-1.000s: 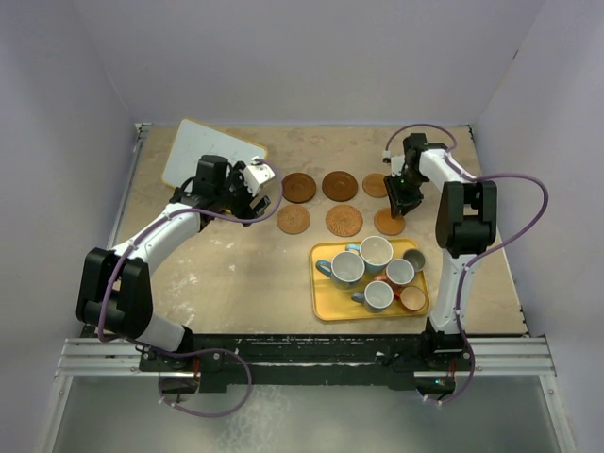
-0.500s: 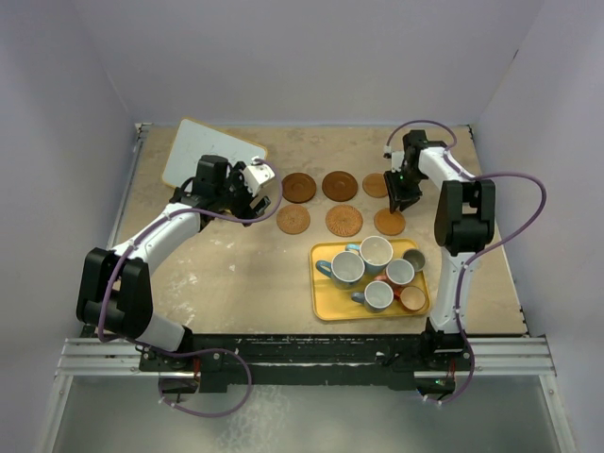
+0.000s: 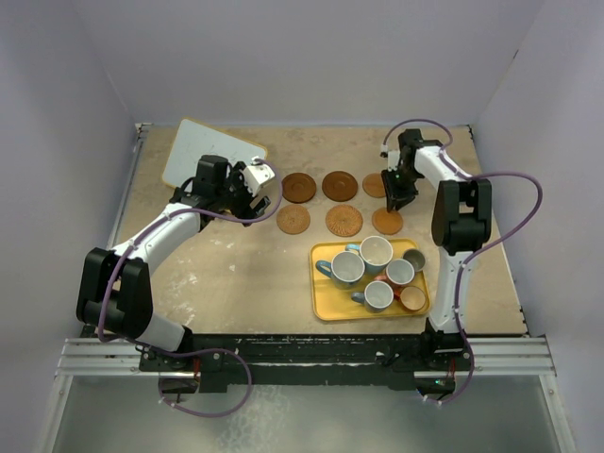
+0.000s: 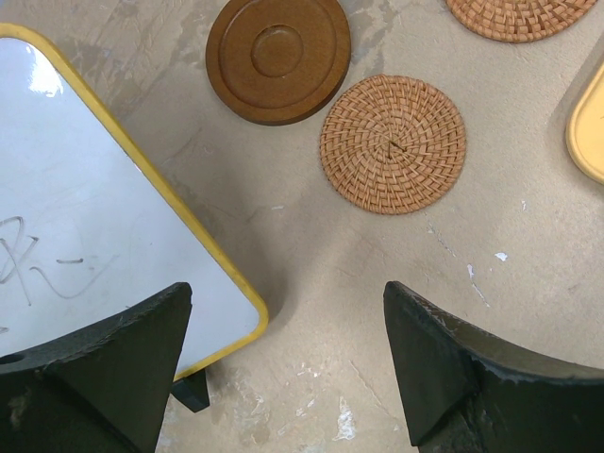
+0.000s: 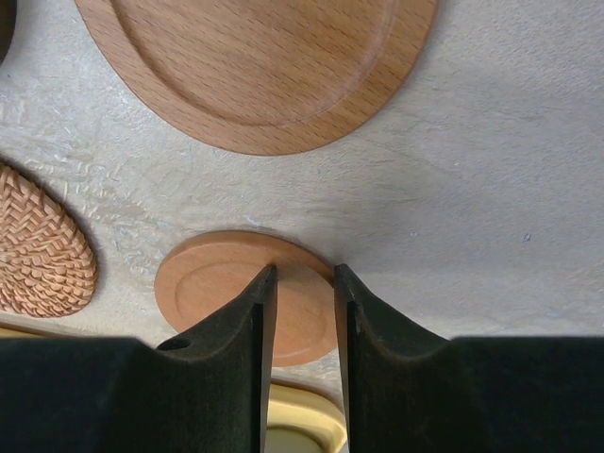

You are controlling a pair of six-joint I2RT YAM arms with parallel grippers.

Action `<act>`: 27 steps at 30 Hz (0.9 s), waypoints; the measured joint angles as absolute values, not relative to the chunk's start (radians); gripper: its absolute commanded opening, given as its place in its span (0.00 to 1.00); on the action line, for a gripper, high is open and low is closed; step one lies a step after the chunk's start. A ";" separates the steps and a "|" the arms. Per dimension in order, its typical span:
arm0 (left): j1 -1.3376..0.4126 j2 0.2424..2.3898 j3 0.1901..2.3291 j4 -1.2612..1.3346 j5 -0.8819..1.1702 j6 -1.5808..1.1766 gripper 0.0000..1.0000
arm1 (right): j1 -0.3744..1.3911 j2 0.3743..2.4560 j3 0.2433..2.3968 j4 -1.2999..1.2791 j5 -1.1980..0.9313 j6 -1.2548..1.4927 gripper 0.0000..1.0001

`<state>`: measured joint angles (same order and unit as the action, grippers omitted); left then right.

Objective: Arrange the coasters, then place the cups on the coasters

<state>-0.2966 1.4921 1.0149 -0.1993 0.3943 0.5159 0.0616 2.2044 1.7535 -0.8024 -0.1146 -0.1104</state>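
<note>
Six coasters lie in two rows: dark wooden ones [image 3: 299, 187] [image 3: 340, 185], a lighter one [image 3: 375, 183] half under my right gripper [image 3: 394, 198], woven ones [image 3: 293, 220] [image 3: 343, 221] and a small orange-brown one [image 3: 387, 222]. My right gripper [image 5: 302, 278] is down at that small coaster's back edge, its jaws a narrow gap apart with the coaster's edge between them. The cups [image 3: 346, 267] [image 3: 377, 251] [image 3: 400, 272] stand together on the yellow tray [image 3: 326, 307]. My left gripper [image 4: 288, 368] is wide open and empty above bare table, near a dark coaster [image 4: 278, 57] and a woven coaster [image 4: 393, 143].
A yellow-rimmed whiteboard [image 3: 209, 151] lies at the back left, its corner [image 4: 226, 321] between my left fingers' side and the table. The tray's rim [image 5: 297, 420] lies just in front of the small coaster. Walls enclose the table on three sides.
My right gripper has moved a little toward the back, and its jaws have narrowed. The left arm has not moved.
</note>
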 measured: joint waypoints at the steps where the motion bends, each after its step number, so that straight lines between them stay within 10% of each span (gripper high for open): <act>1: -0.297 1.492 1.015 -0.199 0.394 0.516 0.79 | 0.063 2.206 1.756 -0.803 -0.115 -0.107 0.32; 27: -0.297 1.492 1.015 -0.203 0.398 0.516 0.79 | 0.072 2.245 1.821 -0.799 -0.125 -0.089 0.42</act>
